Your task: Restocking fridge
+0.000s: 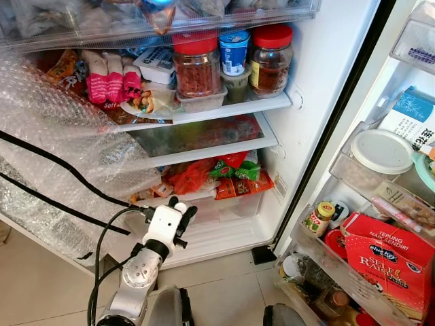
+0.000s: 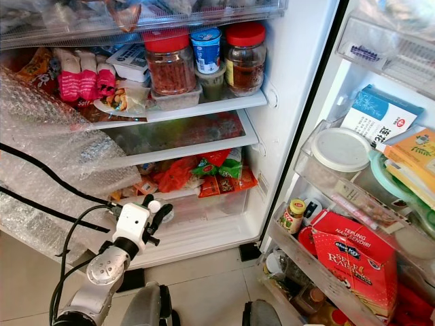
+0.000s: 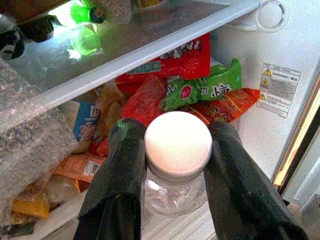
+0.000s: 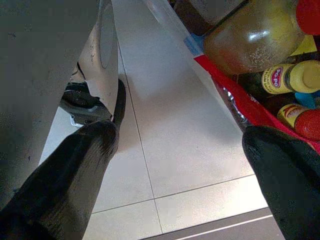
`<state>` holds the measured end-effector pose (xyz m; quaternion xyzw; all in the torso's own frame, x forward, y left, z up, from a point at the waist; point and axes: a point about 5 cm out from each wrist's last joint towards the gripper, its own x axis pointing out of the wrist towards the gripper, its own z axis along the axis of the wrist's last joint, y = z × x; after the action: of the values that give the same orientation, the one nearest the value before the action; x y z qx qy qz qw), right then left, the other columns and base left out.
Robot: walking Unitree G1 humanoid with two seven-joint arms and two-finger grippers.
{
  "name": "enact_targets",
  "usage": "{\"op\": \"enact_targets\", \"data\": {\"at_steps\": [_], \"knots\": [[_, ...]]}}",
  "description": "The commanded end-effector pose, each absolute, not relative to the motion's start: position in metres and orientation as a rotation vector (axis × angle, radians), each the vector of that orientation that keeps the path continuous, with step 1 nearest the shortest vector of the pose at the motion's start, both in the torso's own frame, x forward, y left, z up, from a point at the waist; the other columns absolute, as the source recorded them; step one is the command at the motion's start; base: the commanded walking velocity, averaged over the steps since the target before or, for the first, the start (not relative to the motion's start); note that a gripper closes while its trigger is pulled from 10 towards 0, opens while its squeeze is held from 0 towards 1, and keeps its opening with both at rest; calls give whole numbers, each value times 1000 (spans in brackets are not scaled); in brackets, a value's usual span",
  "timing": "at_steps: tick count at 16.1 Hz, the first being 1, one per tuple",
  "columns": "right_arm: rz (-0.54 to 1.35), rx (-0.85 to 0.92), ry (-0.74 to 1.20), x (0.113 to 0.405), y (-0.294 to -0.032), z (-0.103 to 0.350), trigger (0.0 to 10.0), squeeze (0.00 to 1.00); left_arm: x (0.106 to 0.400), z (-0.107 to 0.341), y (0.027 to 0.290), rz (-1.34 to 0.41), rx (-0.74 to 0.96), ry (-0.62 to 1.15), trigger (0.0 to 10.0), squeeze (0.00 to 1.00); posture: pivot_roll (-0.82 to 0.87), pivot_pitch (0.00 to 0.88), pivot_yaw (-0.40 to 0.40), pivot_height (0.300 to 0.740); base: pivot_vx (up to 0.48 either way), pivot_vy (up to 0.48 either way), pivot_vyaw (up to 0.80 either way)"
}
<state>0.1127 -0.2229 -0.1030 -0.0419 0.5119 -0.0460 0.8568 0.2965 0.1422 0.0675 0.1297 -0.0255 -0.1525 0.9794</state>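
My left gripper (image 1: pixel 181 207) reaches toward the fridge's lowest level, in front of the clear bottom drawer (image 1: pixel 228 217). In the left wrist view it (image 3: pixel 176 145) is shut on a small clear bottle (image 3: pixel 172 195) with a white cap (image 3: pixel 178 142), one black finger on each side of the neck. Behind the bottle, red, green and orange snack packets (image 3: pixel 200 92) lie on the low shelf. The right gripper (image 4: pixel 182 137) hangs open over the tiled floor (image 4: pixel 170 150) with nothing between its fingers, beside the door's bottom bin of sauce bottles (image 4: pixel 280 80).
The fridge stands open. Red-lidded jars (image 1: pixel 197 68) and tubs fill the upper shelf. Bubble wrap (image 1: pixel 54 149) with black cables across it covers the left side. On the right, the open door's shelves (image 1: pixel 353 272) hold a red box (image 1: pixel 387 261), bottles and a lidded tub.
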Motion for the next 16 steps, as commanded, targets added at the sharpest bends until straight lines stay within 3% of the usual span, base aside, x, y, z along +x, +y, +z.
{"op": "enact_targets", "data": {"at_steps": [1, 11, 16], "knots": [[-32, -62, 1090, 110, -206, -107, 10000, 0, 296, 71, 141, -329, 291, -74, 10000, 0, -35, 133, 37, 634, 285, 0, 0], [-27, -71, 1094, 110, -207, -107, 10000, 0, 298, 79, 142, -333, 297, -105, 10000, 0, -35, 139, 40, 634, 291, 0, 0], [-25, -63, 1092, 111, -205, -107, 10000, 0, 304, 103, 144, -357, 360, -195, 10000, 0, -31, 148, 42, 634, 0, 0, 0]]}}
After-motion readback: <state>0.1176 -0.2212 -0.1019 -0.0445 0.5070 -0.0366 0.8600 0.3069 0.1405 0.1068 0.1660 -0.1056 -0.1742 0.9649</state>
